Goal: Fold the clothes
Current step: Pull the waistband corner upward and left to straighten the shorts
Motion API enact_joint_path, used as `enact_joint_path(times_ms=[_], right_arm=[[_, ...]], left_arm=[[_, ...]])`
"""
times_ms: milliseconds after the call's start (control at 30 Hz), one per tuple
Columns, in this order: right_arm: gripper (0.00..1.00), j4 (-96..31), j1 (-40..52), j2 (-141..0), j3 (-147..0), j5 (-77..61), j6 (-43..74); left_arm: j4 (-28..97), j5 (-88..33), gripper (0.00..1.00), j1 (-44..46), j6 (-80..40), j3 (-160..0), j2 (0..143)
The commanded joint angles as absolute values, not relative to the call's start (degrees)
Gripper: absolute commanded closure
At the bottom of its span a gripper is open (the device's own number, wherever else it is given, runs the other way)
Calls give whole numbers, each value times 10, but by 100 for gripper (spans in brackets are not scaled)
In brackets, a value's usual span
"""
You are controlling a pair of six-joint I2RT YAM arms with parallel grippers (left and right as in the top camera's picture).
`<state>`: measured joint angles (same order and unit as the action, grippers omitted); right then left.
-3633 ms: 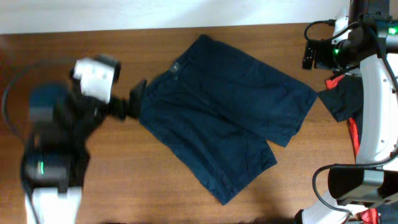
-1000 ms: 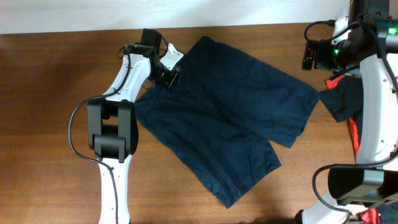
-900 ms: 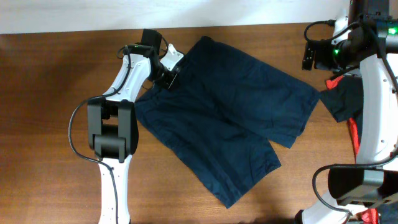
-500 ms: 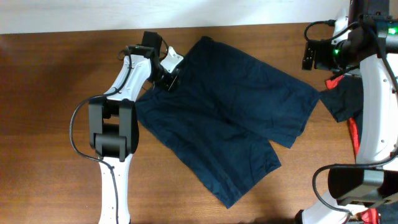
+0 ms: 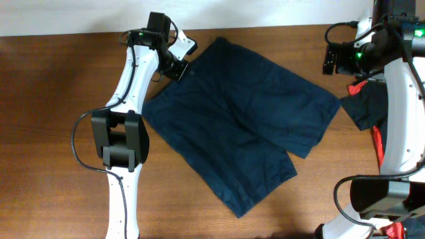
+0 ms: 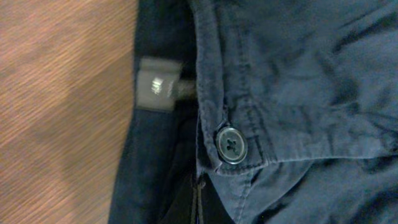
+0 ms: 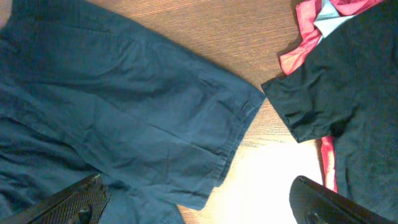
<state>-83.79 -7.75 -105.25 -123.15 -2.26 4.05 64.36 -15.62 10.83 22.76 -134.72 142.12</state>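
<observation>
Your shorts [image 5: 246, 119] lie spread flat across the middle of the wooden table [image 5: 60, 99], set on a diagonal, with the waistband [image 6: 211, 74] at the far left and the two wide legs running toward the near right. The fabric is plain dark navy, lightly creased, with no print. The hem [image 7: 239, 134] of the farther leg shows a stitched double line. At close range the waistband carries one dark four-hole button [image 6: 232, 145] on a stitched tab, and a small metal clasp [image 6: 155, 92] sits on its inner face.

Your left gripper [image 5: 178, 66] is fully closed on the middle of the waistband, pinching the cloth. Your right gripper [image 7: 198, 183] hangs above that leg hem with its fingers spread wide and nothing between them. Just beside the hem lie a black shirt [image 7: 348, 81] and a red garment [image 7: 305, 43], at the table's right edge
</observation>
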Motion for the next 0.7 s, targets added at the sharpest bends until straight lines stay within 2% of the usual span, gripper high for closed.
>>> enact_joint_path(times_ms=[0, 133, 300, 500, 667], right_arm=[[2, -838, -79, -1052, -1232, -19, 41], [2, -838, -79, -1052, -1232, -19, 41], [1, -838, -79, -1052, -1232, -20, 41], [1, -838, -79, -1052, -1232, -19, 41], [2, -838, -79, -1052, -1232, -19, 41]], left_arm=[[646, -70, 99, 105, 212, -1351, 1428], [646, -36, 100, 105, 179, -1350, 1437], [656, 97, 100, 103, 30, -1350, 1453], [703, 103, 100, 88, -53, -1350, 1467], [790, 103, 100, 84, -159, -1350, 1467]])
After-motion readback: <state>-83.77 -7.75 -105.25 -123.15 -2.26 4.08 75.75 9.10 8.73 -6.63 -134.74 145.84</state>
